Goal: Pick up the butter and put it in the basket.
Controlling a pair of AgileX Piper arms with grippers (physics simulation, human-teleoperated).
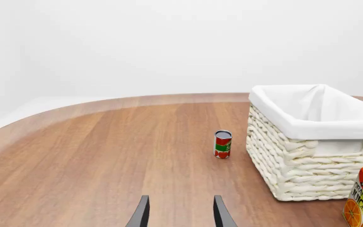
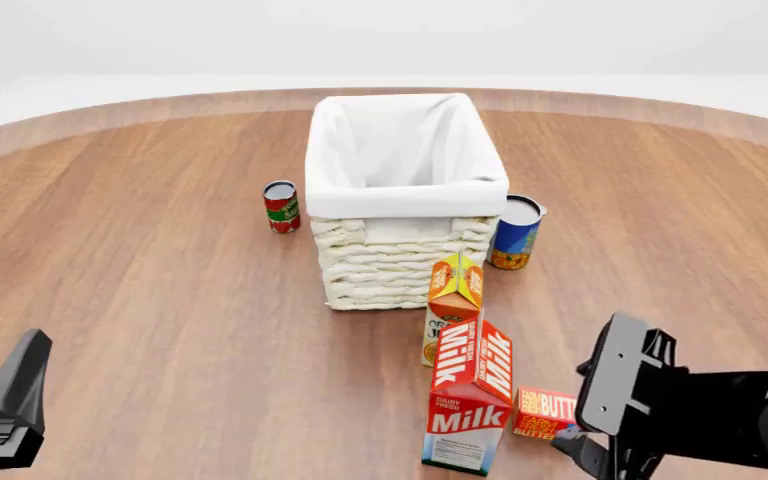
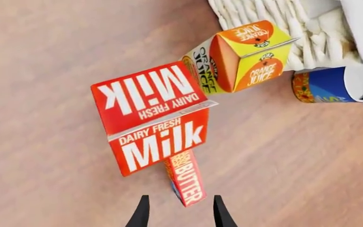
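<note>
Butter (image 2: 546,411): small flat red-orange box, yellow "BUTTER" lettering, blue corner visible in the right wrist view (image 3: 186,178). Lies on the wooden table at the near right of the front view, right beside the foot of the milk carton (image 2: 471,396), partly hidden behind it; touching or not, cannot tell. Appears to stand on a long edge.

Basket (image 2: 406,262): large, rectangular, cream-white woven wicker, white cloth lining folded over the rim. Upright, mid-table, well beyond the butter. Interior shows only lining. Also seen in the left wrist view (image 1: 307,165).
</note>
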